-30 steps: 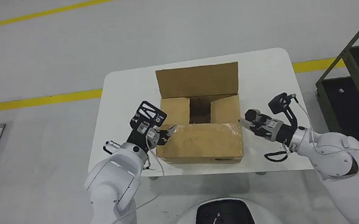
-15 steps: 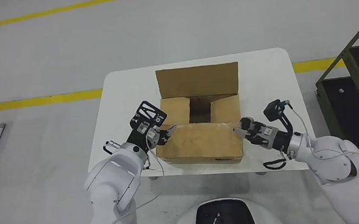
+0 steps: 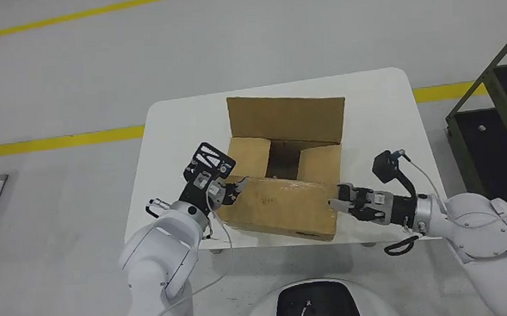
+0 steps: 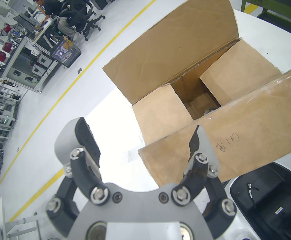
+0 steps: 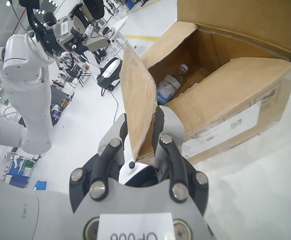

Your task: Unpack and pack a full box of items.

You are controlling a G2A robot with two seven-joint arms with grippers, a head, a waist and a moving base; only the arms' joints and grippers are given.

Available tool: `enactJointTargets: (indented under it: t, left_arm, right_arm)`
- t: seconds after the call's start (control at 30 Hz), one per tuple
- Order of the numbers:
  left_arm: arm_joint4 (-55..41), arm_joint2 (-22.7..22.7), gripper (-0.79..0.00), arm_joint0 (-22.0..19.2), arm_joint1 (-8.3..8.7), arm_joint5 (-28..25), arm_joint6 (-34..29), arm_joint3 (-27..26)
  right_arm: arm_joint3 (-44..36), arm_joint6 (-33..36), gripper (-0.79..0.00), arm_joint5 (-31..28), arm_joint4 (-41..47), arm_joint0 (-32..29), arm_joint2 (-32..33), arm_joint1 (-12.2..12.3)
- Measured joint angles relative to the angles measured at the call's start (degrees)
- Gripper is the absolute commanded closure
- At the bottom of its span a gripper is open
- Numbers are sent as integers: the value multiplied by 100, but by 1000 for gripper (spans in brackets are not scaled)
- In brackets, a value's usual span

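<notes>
A brown cardboard box (image 3: 278,126) stands on the white table (image 3: 175,136), its far flap raised and two side flaps folded in. My right gripper (image 3: 338,203) is closing around the right corner of the near flap (image 3: 282,206), which ends just short of the table's front edge. In the right wrist view the fingers (image 5: 159,127) are on both sides of that flap (image 5: 136,91), and a bottle (image 5: 171,83) with a white label lies inside the box (image 5: 227,95). My left gripper (image 3: 229,189) is open at the flap's left corner (image 4: 163,159), one finger (image 4: 195,145) against the cardboard.
A dark green rack (image 3: 493,119) stands beyond the table's right end. Bare table surface lies left and right of the box. Yellow lines (image 3: 54,141) cross the floor behind. My left arm (image 5: 68,25) shows beyond the flap in the right wrist view.
My right gripper has moved toward the table's front edge, drawing the near flap outward. The box has turned slightly. The left arm has stayed put.
</notes>
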Motion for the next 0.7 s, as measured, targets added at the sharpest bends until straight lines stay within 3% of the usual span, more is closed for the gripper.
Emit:
enactJointTargets:
  t: [0.07,0.23,0.4,0.7]
  left_arm:
    - [0,0,-785,0,0,0,0,0]
    - [0,0,-785,0,0,0,0,0]
    - [0,0,-785,0,0,0,0,0]
    - [-61,49,-785,-115,17,413,288,-295]
  right_arm:
    - [49,62,0,75,177,26,-19,13]
    - [80,87,0,120,394,96,-73,40]
    - [-20,-72,0,76,51,131,-98,67]
    - [-603,-1681,0,-411,-1793,-30,80,79]
